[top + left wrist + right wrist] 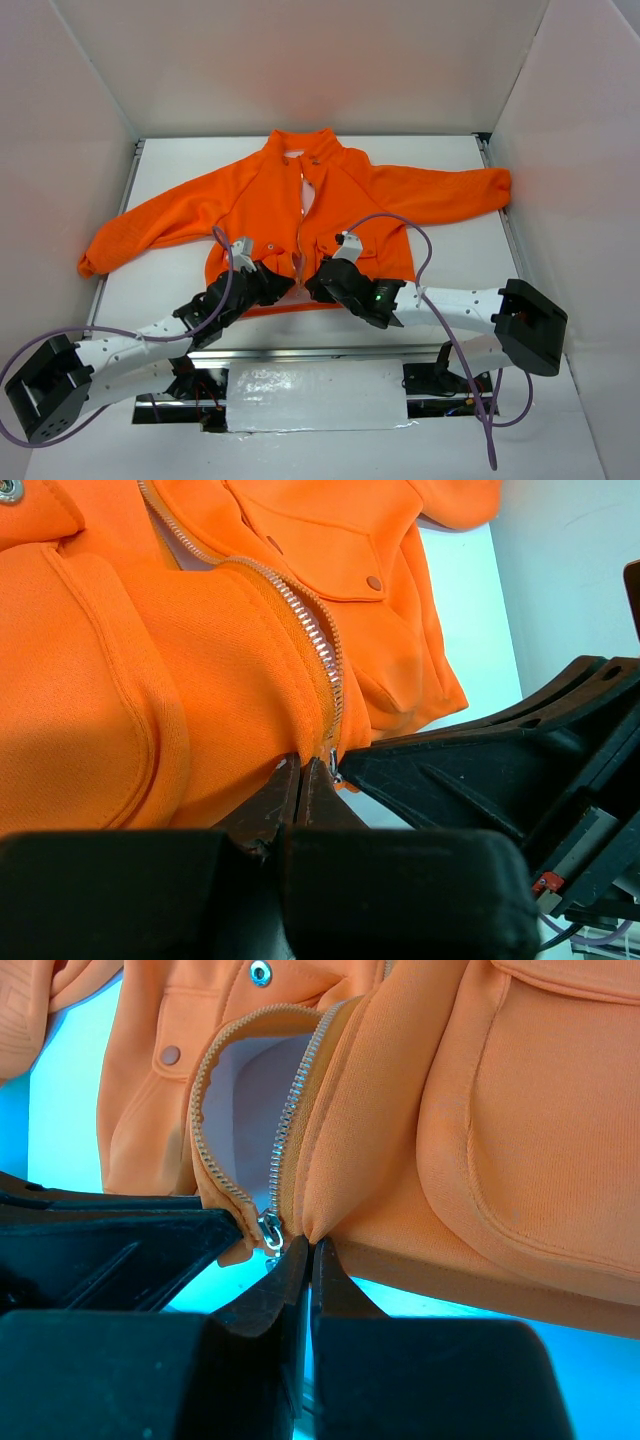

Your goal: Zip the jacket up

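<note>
The jacket (260, 200) lies flat and face up in the middle of the white table (475, 250), its collar (305, 145) on the far side from the arms (130, 350) and its sleeves (140, 230) spread out to each side. Both arms reach in to the jacket's bottom hem (400, 715). The two grippers sit close together there, one on each side of the zipper (303, 230).

The left gripper (300, 765) has its jaws pressed together on a fold of the hem on its side of the zipper. The right gripper (308, 1245) is likewise clamped tight on the hem on the other side, just beside the slider (270, 1228).

The zipper runs up the jacket's centre and gapes open above the slider, with something pale showing between the rows of teeth. The slider sits at the very bottom of the jacket.
</note>
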Available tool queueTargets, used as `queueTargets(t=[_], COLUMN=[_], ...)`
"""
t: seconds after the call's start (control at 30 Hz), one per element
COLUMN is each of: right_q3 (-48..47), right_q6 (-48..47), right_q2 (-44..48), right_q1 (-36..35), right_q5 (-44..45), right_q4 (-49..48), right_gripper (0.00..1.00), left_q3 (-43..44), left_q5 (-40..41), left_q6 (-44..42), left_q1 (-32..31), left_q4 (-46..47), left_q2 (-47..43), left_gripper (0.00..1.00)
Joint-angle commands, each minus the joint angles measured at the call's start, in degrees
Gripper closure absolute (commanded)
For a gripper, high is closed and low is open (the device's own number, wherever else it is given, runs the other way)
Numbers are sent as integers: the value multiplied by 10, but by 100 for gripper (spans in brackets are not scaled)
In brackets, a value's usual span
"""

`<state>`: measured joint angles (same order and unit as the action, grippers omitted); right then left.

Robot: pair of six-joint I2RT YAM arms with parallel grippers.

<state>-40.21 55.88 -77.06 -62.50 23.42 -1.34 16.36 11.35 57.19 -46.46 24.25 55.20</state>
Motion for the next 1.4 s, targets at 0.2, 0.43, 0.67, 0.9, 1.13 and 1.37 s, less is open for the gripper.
queueTargets(t=[0.2,0.43,0.67,0.9,1.13,1.37], right_q3=[-20,8,27,33,35,40], right_q6=[-5,-18,-36,-49,-55,-52], right_q2=[13,24,36,41,47,53], right_q1=[-6,-7,-8,-8,-7,-7], right_q5=[22,5,-7,-14,-17,-7], right_q4=[-29,-69,-97,-110,-116,-117], right_gripper=[100,100,100,100,100,100], left_q3=[11,21,34,44,53,52], left_q5=[-5,16,25,38,41,36], left_q6=[0,-4,-14,-20,-23,-22], left_q1=[-6,-6,-6,-6,-6,-6], left_q4=[27,-7,-20,-32,-33,-30], left_q2=[-3,-43,-37,-36,-26,-22], left_gripper=[100,100,100,100,100,100])
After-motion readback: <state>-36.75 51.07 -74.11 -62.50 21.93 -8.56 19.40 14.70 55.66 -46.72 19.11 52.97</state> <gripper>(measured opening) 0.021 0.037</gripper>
